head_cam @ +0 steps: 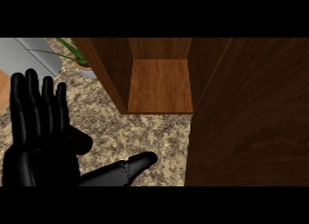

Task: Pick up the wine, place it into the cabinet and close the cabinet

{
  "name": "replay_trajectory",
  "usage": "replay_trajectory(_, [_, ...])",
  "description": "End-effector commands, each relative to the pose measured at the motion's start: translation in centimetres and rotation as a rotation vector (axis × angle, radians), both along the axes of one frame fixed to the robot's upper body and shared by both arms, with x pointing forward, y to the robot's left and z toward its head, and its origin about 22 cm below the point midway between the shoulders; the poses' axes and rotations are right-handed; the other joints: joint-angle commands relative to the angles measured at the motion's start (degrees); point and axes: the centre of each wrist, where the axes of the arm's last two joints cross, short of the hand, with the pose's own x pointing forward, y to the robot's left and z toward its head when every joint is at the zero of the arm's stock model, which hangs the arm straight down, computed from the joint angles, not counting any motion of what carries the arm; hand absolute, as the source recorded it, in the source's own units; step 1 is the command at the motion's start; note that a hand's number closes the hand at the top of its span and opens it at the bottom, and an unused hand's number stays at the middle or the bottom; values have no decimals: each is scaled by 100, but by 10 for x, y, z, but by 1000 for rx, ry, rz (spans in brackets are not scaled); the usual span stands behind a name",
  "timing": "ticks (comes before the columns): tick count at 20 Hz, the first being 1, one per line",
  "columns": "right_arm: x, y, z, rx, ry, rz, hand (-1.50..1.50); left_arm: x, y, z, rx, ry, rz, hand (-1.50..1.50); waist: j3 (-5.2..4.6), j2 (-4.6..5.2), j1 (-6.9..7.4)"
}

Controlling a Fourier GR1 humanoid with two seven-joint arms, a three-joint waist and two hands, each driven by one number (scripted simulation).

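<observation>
Left robot hand (37, 131) at lower left, fingers straight and upright, thumb out, holding nothing; resting. Right robot hand not in view. Wine: on the speckled worktop (144, 135), mostly hidden behind the left hand. Cabinet (160, 83) stands up and right of the hand, shelf bare, its door (260, 118) swung open well to the right. Likely handling: glass bottle, heavy, rigid, slick, breakable. Best taken round the body, kept upright.
</observation>
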Motion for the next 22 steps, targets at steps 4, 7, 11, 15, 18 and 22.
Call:
replay_trajectory(4, [-24,8,16,43,-42,-2,-150,-21,18,16,-7,39,70,-150,1,-7,10])
replay_trajectory(7, [-21,3,23,9,-45,12,-150,-19,28,7,-9,39,79,-150,-3,4,2])
replay_trajectory(11, [-18,-5,22,27,-64,-11,-150,-17,47,14,10,39,139,-150,0,5,-6])
replay_trajectory(15, [-22,-5,10,13,-37,-28,-150,-41,63,11,2,71,147,-150,-2,-1,5])
replay_trajectory(18, [-23,-5,27,30,-35,-19,-150,-32,78,12,3,63,157,-150,-8,4,7])
replay_trajectory(22, [-34,2,26,40,-45,-28,-150,-40,82,-1,-10,117,182,-150,-9,-8,11])
